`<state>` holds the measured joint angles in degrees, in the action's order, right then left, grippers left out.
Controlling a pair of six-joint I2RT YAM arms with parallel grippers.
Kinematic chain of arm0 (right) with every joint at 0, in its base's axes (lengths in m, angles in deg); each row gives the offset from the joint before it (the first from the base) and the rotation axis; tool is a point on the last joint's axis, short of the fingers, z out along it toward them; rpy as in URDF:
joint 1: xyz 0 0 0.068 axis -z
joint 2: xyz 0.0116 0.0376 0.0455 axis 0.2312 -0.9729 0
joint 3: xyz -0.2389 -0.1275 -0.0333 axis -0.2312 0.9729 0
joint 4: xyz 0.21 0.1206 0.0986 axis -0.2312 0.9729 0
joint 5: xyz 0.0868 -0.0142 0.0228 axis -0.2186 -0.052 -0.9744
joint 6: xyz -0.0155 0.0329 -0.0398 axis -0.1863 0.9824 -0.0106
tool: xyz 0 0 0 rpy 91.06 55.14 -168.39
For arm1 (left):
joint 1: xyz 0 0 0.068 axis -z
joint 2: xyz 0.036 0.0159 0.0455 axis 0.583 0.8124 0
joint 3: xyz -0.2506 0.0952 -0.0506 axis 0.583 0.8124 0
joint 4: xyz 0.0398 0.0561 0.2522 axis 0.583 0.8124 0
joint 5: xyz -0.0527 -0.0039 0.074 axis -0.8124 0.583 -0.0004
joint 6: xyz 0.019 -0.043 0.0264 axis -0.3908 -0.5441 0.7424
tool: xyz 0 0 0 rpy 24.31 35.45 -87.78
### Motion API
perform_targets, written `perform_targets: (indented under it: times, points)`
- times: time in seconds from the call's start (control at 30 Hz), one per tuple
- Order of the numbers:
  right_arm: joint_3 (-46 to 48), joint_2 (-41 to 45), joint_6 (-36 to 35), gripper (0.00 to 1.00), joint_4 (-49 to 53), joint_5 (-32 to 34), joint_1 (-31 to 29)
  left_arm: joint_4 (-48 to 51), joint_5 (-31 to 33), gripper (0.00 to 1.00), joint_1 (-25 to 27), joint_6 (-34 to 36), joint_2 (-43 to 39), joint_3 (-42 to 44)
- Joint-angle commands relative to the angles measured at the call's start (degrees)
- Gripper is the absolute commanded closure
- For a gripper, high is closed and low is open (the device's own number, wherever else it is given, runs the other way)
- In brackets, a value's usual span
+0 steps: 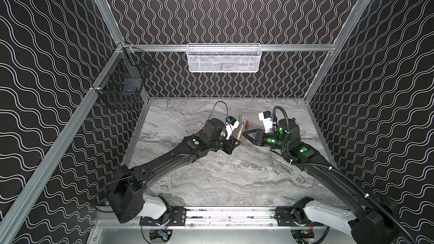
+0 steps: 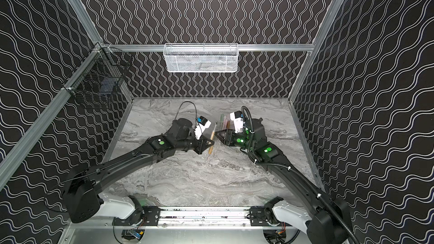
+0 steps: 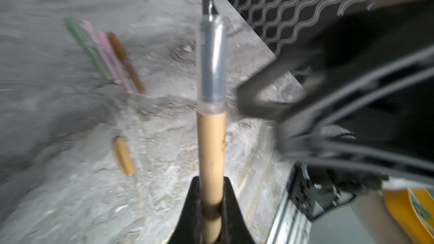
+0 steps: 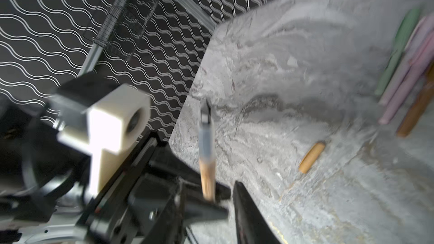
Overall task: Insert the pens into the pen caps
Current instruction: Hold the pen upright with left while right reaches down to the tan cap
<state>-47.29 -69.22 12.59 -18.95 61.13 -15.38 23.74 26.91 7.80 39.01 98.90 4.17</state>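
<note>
My left gripper (image 3: 210, 184) is shut on the tan barrel of a pen (image 3: 211, 142). The pen is held off the table with its clear front section and dark tip pointing away from the gripper. In both top views the pen (image 1: 238, 133) (image 2: 212, 140) stands between the two grippers. My right gripper (image 1: 244, 134) sits just right of the pen, jaws slightly apart and empty; the wrist view is blurred. A tan pen cap (image 3: 123, 156) (image 4: 312, 157) lies loose on the marble table.
Several pens, green, pink and brown (image 3: 105, 55) (image 4: 404, 66) (image 1: 244, 123), lie side by side toward the back, each thicker at one end. A white mesh basket (image 1: 223, 57) hangs on the back wall and a black wire basket (image 1: 122, 83) on the left wall.
</note>
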Motion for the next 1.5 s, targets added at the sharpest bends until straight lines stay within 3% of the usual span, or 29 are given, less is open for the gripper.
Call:
perform_targets:
  times: [0.0, 0.13, 0.17, 0.23, 0.3, 0.47, 0.63, 0.77, 1.1, 1.47]
  points:
    - [-0.34, 1.99, -1.68, 0.63, 4.81, 6.73, 0.03, -1.75, 5.47, 0.98, -2.95, -2.32, -3.43, 1.47]
    - [0.55, 0.62, 1.12, 0.73, 8.61, 16.72, -0.11, -1.2, 7.62, 0.98, -6.56, -1.24, -10.17, 3.85]
    - [-1.53, -2.22, 1.84, 0.77, 14.01, 22.12, -0.45, -2.56, 5.5, 0.97, -7.14, 0.57, -12.21, 4.47]
    - [-6.92, -9.35, 0.16, 0.77, 23.22, 26.73, -1.02, -3.92, 3.09, 0.97, -7.34, 4.36, -15.94, 3.36]
    - [-7.35, -12.82, 0.14, 0.78, 22.43, 30.9, -2.9, -4.54, 1.29, 0.96, -7.38, 8.76, -18.15, 0.93]
    - [-11.58, -24.2, 1.25, 0.75, 19.56, 26.71, -4.18, -9.24, 1.31, 0.95, -7.47, 15.08, -20.52, 2.27]
    - [-16.01, -35.33, 1.17, 0.71, 19.91, 23.19, -6.4, -14.59, 4.47, 0.96, -7.47, 11.49, -22.13, 9.52]
    - [-18.73, -41.44, 1.14, 0.68, 19.76, 22.28, -8.23, -14.92, 3.85, 0.96, -7.41, 9.52, -22.05, 10.1]
    - [-23.39, -48.61, 1.53, 0.67, 21.29, 24.49, -9.83, -15.3, 0.68, 0.96, -7.27, 7.59, -20.97, 9.52]
    - [-26.92, -52.86, 0.46, 0.71, 25.03, 28.99, -11.36, -15.07, 0.4, 0.95, -7.27, 7.99, -21.41, 9.62]
